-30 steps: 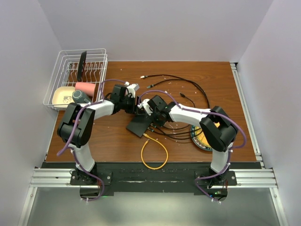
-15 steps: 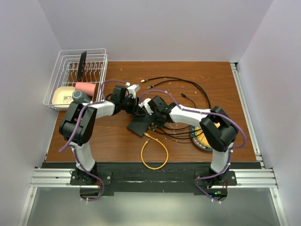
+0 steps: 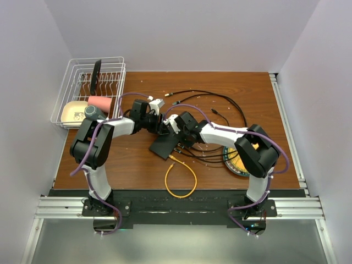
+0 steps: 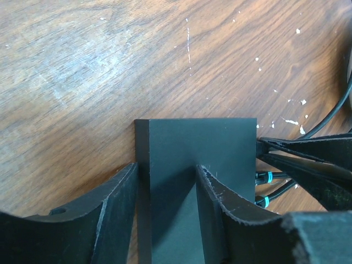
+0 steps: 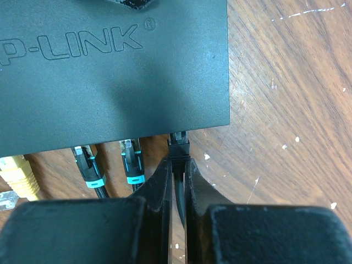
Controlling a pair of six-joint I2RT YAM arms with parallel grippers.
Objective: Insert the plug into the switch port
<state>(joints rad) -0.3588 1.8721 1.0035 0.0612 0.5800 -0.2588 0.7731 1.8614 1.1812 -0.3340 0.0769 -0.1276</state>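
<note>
Soft, even light falls from above in the top view. The brown wooden tabletop is bright without glare, and you will find only short, faint shadows under the arms. That frame is sharp throughout, and the pale walls splay outward at its edges.

In the left wrist view the grain is crisp, with a pale sheen at upper left. A dark shadow lies on the matte-black flat switch box at lower centre. The left gripper's fingers blur at the bottom.

In the right wrist view the box's lettering and the small black plug are sharp. The right gripper's fingers soften toward the bottom edge.
</note>
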